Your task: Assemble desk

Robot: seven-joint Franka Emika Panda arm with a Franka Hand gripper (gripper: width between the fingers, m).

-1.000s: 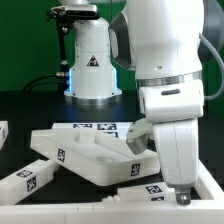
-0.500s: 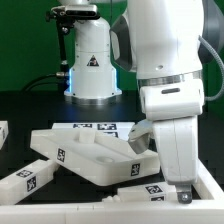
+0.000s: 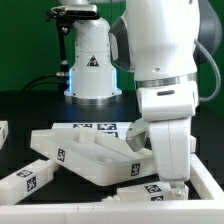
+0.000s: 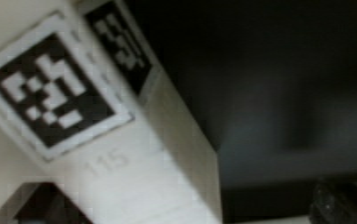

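Exterior: matte black bench (image 3: 25,110); loose leg (image 3: 30,178) at the left, a white plastic block with tags; flat rimmed desk panel (image 3: 85,150) centre; glossy white arm (image 3: 165,90) at the right. Wrist only: end effector (image 4: 193,203) spread wide, straddling the smooth tagged leg (image 4: 104,110); one finger is clear of it.

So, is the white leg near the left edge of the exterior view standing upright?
No, that leg lies on its long side, with one square tag facing up.
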